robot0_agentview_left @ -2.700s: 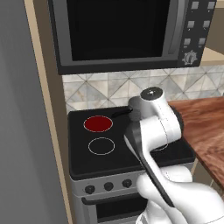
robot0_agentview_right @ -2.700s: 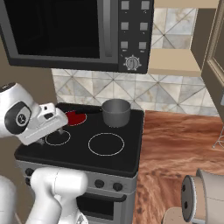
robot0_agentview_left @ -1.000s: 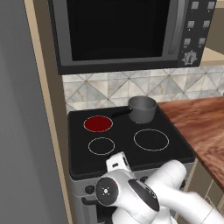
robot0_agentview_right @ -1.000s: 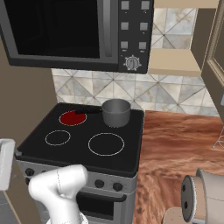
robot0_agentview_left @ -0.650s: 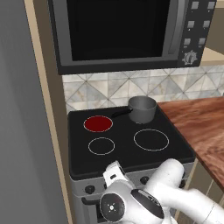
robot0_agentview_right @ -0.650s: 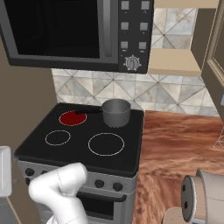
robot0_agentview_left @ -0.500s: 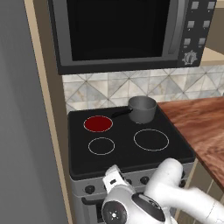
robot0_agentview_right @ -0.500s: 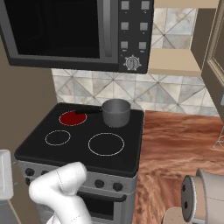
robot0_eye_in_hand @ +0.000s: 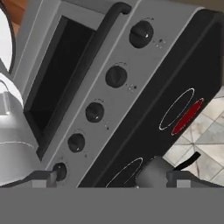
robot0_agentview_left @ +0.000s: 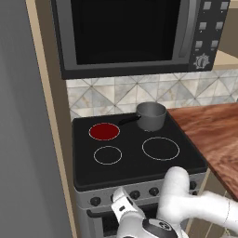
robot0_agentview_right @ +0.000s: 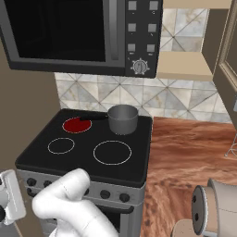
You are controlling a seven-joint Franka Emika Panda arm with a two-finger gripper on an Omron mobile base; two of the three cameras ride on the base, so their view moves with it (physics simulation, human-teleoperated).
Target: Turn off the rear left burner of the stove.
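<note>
The stove (robot0_agentview_left: 83, 176) has a glossy black top and a grey front with a row of black knobs (robot0_eye_in_hand: 116, 76). Its rear left burner (robot0_agentview_left: 104, 131) glows red, as the right base view (robot0_agentview_right: 77, 124) and the hand view (robot0_eye_in_hand: 187, 116) also show. My gripper (robot0_eye_in_hand: 113, 179) hangs low in front of the stove's left front, a short way off the knob row and facing it. Its fingertips (robot0_eye_in_hand: 43, 178) stand wide apart, open, with nothing held. The white hand (robot0_agentview_left: 121, 202) shows below the knob panel, and at the lower left of the right base view (robot0_agentview_right: 11, 198).
A grey pot (robot0_agentview_left: 151, 115) with a dark handle sits on the rear right zone. A dark microwave (robot0_agentview_left: 135, 32) hangs above the stove. A wooden counter (robot0_agentview_left: 209, 130) lies to the right, and a tall panel (robot0_agentview_left: 28, 139) stands on the left. The oven door handle (robot0_eye_in_hand: 94, 48) runs below the knobs.
The arm has swung down from above the cooktop to the stove's front, and the hand has sunk a little lower in the last second. The rear left burner stays red.
</note>
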